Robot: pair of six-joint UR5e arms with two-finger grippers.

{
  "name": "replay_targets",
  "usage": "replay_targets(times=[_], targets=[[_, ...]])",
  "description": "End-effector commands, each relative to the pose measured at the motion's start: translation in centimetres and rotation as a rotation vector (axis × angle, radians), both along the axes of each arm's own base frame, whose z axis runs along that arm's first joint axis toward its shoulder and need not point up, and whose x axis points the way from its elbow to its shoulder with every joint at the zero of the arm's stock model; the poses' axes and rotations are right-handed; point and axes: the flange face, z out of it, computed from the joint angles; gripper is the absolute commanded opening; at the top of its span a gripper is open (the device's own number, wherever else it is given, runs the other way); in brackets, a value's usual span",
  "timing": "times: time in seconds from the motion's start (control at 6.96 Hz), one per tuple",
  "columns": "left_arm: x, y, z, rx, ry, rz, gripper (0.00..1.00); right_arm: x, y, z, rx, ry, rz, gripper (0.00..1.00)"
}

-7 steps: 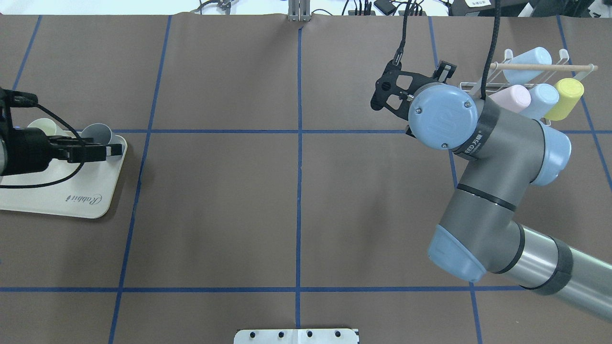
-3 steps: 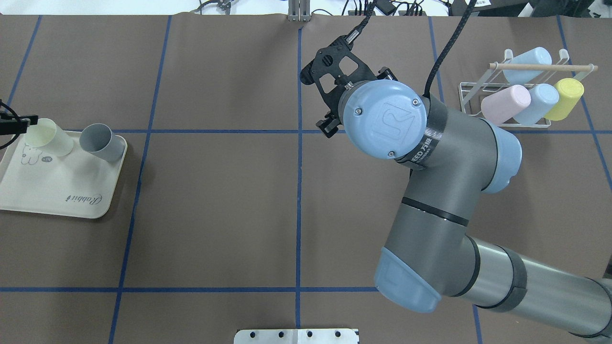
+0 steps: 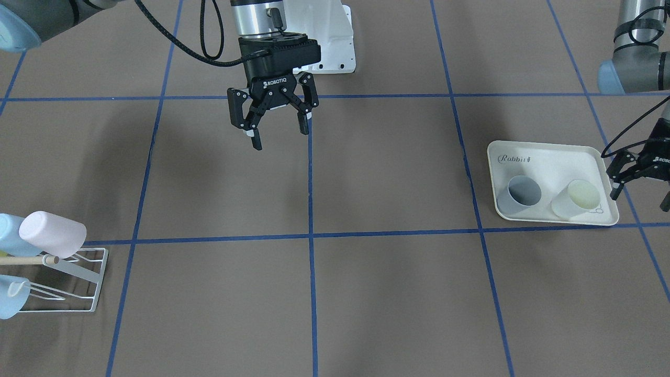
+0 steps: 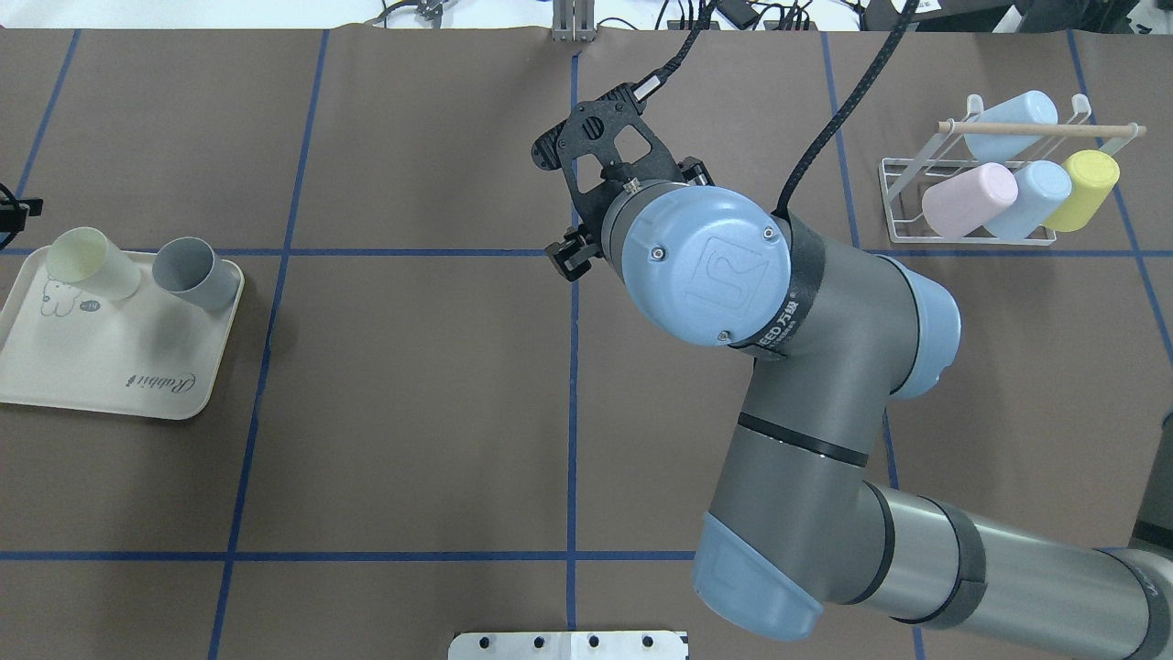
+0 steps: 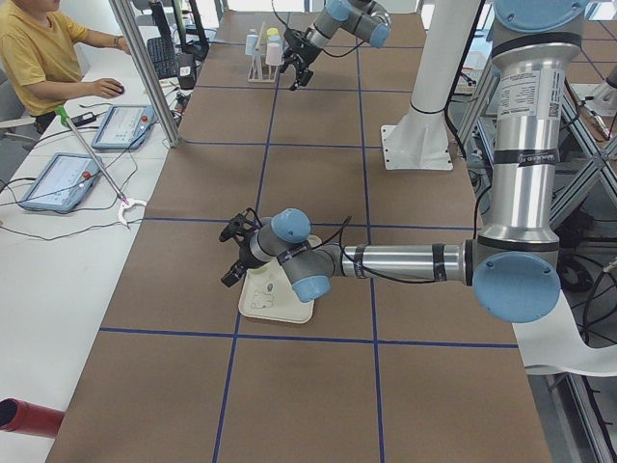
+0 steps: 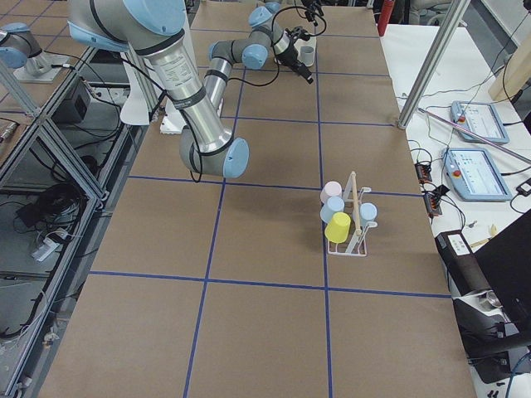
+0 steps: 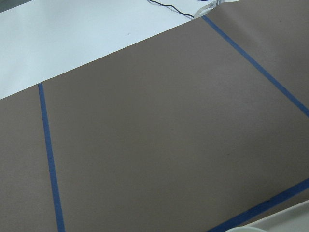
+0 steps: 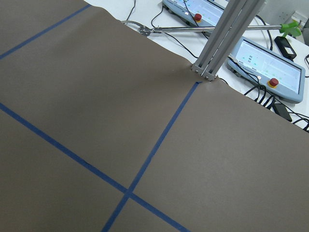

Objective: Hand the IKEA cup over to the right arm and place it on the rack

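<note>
Overhead exterior: grey cup [image 4: 183, 272] on tray [image 4: 110, 371].

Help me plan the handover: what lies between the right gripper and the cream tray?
Only bare table with blue tape lines between right gripper and tray, front-facing view.

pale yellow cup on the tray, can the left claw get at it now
Probably yes: the left claw hangs open just off the tray beside the pale yellow cup, with nothing between them; the grey cup stands on its far side.
</note>
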Motion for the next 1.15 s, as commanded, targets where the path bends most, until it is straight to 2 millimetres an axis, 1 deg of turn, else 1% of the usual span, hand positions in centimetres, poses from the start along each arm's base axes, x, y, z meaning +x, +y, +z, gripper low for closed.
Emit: replay_targets(times=[0.0,0.14,0.29,0.43,0.57,0.72,0.86,1.01], targets=[[0.0,0.0,2.6,-0.023,0.116,-0.063,1.0,-0.5,0.5,0.2,0.0,-0.006,-0.008,0.99],[0.1,0.5,2.9,-0.005,0.14,-0.059,1.0,-0.4,0.5,0.1,0.002,-0.006,-0.008,0.99],[0.4,1.3,2.8,-0.024,0.175,0.004,1.0,-0.4,0.5,0.2,0.003,-0.005,-0.009,0.99],[0.8,1.6,2.6,-0.084,0.236,0.0,1.0,-0.4,0.5,0.2,0.002,-0.006,-0.008,0.99],[2.6,2.1,2.7,-0.116,0.272,0.005,1.0,-0.4,0.5,0.2,0.002,-0.006,-0.008,0.99],[3.7,2.5,2.7,-0.122,0.273,0.019,1.0,-0.4,0.5,0.5,0.002,0.0,-0.009,0.99],[3.8,2.6,2.9,-0.124,0.271,0.021,0.99,-0.4,0.5,1.0,0.0,0.008,-0.011,0.99],[3.8,2.6,3.1,-0.125,0.266,0.024,0.83,-0.5,0.5,1.1,0.0,0.01,-0.012,0.99]])
